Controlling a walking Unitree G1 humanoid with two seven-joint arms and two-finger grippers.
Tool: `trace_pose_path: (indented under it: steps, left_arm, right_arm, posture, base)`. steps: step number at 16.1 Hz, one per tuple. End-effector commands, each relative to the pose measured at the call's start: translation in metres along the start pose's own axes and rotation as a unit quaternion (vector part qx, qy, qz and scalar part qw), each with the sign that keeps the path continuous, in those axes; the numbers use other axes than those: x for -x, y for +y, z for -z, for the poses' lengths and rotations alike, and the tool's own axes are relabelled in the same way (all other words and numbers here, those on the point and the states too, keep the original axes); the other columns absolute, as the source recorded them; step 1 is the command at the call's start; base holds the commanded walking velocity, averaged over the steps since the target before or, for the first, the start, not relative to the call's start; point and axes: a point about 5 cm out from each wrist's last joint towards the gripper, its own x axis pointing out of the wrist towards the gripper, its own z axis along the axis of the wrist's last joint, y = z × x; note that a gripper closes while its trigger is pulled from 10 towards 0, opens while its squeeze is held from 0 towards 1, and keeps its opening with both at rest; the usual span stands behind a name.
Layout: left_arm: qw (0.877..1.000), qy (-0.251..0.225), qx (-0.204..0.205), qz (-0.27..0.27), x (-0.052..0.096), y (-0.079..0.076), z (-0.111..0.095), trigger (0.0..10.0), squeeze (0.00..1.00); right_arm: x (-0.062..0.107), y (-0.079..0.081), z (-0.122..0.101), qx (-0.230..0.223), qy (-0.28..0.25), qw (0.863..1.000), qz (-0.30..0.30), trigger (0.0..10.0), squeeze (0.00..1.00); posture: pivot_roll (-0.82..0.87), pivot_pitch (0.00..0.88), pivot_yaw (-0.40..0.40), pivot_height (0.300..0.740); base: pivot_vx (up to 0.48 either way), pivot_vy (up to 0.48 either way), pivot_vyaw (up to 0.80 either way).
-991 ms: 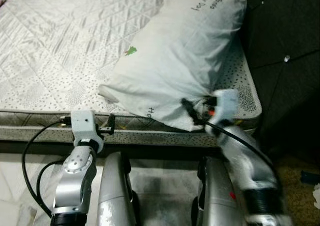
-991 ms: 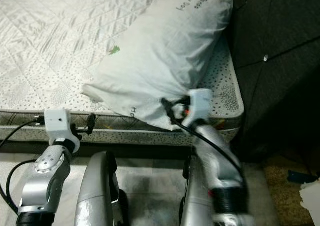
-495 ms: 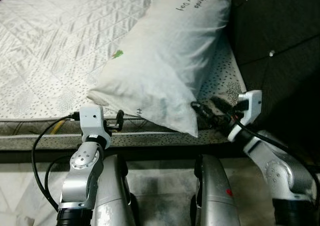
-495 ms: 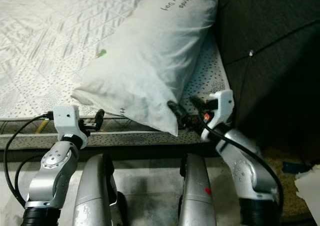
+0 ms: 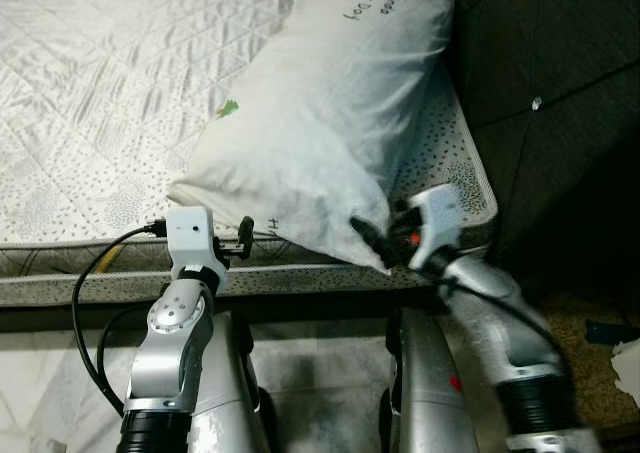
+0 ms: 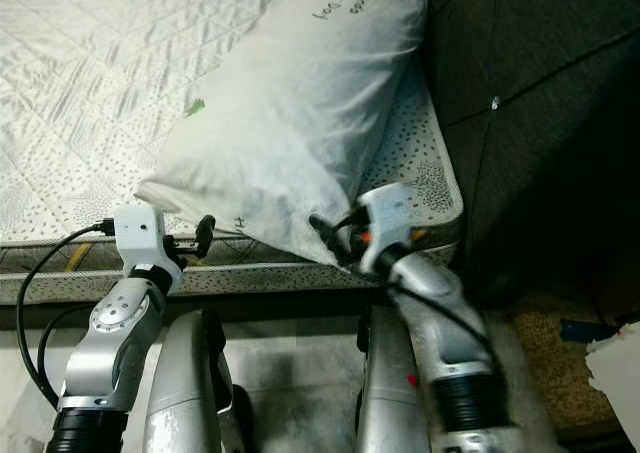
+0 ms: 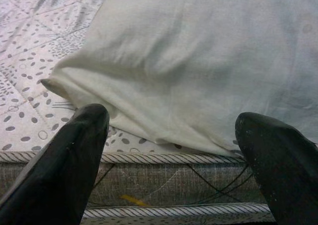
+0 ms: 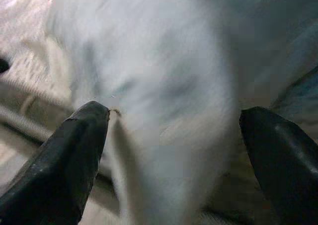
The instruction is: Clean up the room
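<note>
The right gripper (image 5: 375,241), fingers spread, sits at the pillow's (image 5: 330,123) near corner by the bed's (image 5: 90,103) front edge; the left gripper (image 5: 243,241), also spread, waits just beside it; the pillow is ungrasped, so tidying has hardly begun.

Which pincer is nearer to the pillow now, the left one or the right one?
The right. The right pincer is open at the pillow's near corner, which overhangs the mattress edge. The left pincer, also open, is just short of the pillow's near edge.
</note>
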Motion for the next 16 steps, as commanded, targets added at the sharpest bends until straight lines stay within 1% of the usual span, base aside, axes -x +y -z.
trace_pose_path:
  steps: [1, 3, 4, 5, 6, 7, 9, 11, 12, 14, 16]
  left_arm:
    - [1.000, 0.008, 0.000, -0.010, 0.001, 0.005, 0.004, 10.0, 0.00]
    - [1.000, 0.008, -0.001, -0.008, 0.000, 0.004, 0.004, 10.0, 0.00]
    - [1.000, 0.006, -0.001, -0.007, -0.001, 0.003, 0.003, 10.0, 0.00]
    - [1.000, 0.005, -0.001, -0.006, -0.002, 0.003, 0.002, 10.0, 0.00]
    - [1.000, 0.005, -0.001, -0.006, -0.003, 0.003, 0.002, 10.0, 0.00]
    - [1.000, 0.004, -0.001, -0.006, -0.003, 0.003, 0.001, 10.0, 0.00]
    - [1.000, 0.001, -0.001, -0.007, -0.004, 0.002, 0.000, 10.0, 0.00]
    - [1.000, 0.000, 0.001, -0.009, -0.005, 0.003, 0.000, 10.0, 0.00]
    - [1.000, -0.001, 0.001, -0.011, -0.005, 0.003, -0.001, 10.0, 0.00]
    - [1.000, -0.002, 0.002, -0.013, -0.007, 0.003, 0.000, 10.0, 0.00]
    - [1.000, -0.007, 0.004, -0.016, -0.010, 0.001, -0.003, 10.0, 0.00]
  right_arm:
    - [-0.006, 0.005, 0.003, 0.016, 0.007, 1.000, -0.003, 10.0, 0.00]
    - [-0.015, 0.007, 0.003, 0.025, 0.011, 1.000, 0.011, 10.0, 0.00]
    - [-0.020, 0.008, 0.003, 0.017, 0.017, 1.000, 0.019, 10.0, 0.00]
    - [-0.029, 0.012, 0.004, 0.000, 0.023, 0.999, 0.030, 10.0, 0.00]
    - [-0.032, 0.016, 0.003, -0.005, 0.021, 0.999, 0.027, 8.0, 0.00]
    - [-0.037, 0.021, 0.001, -0.008, 0.016, 1.000, 0.023, 0.0, 0.00]
    - [-0.047, 0.032, -0.006, -0.021, -0.002, 1.000, 0.018, 0.0, 0.00]
    - [-0.055, 0.037, -0.016, -0.031, -0.023, 0.999, 0.023, 0.0, 0.00]
    - [-0.059, 0.039, -0.020, -0.046, -0.031, 0.998, 0.019, 0.0, 0.00]
    - [-0.063, 0.037, -0.022, -0.044, -0.030, 0.998, 0.027, 0.0, 0.00]
    - [-0.065, 0.032, -0.024, -0.052, -0.035, 0.997, 0.041, 0.0, 0.00]
  posture:
    - [-0.02, 0.155, 0.061, 0.530]
    - [-0.02, 0.152, 0.063, 0.530]
    - [-0.02, 0.150, 0.064, 0.530]
    - [-0.01, 0.148, 0.064, 0.530]
    - [-0.01, 0.147, 0.065, 0.530]
    - [-0.01, 0.148, 0.064, 0.530]
    - [-0.01, 0.149, 0.065, 0.530]
    - [-0.01, 0.147, 0.064, 0.530]
    - [-0.01, 0.147, 0.064, 0.530]
    - [0.00, 0.127, 0.063, 0.530]
    - [0.00, 0.122, 0.057, 0.530]
  base:
    - [0.000, 0.000, 0.00]
    - [0.000, 0.000, 0.00]
    - [0.000, 0.000, 0.00]
    - [0.000, 0.000, 0.00]
    - [0.000, 0.000, 0.00]
    - [0.000, 0.000, 0.00]
    - [0.000, 0.000, 0.00]
    - [0.000, 0.000, 0.00]
    - [0.000, 0.000, 0.00]
    - [0.000, 0.000, 0.00]
    - [0.000, 0.000, 0.00]
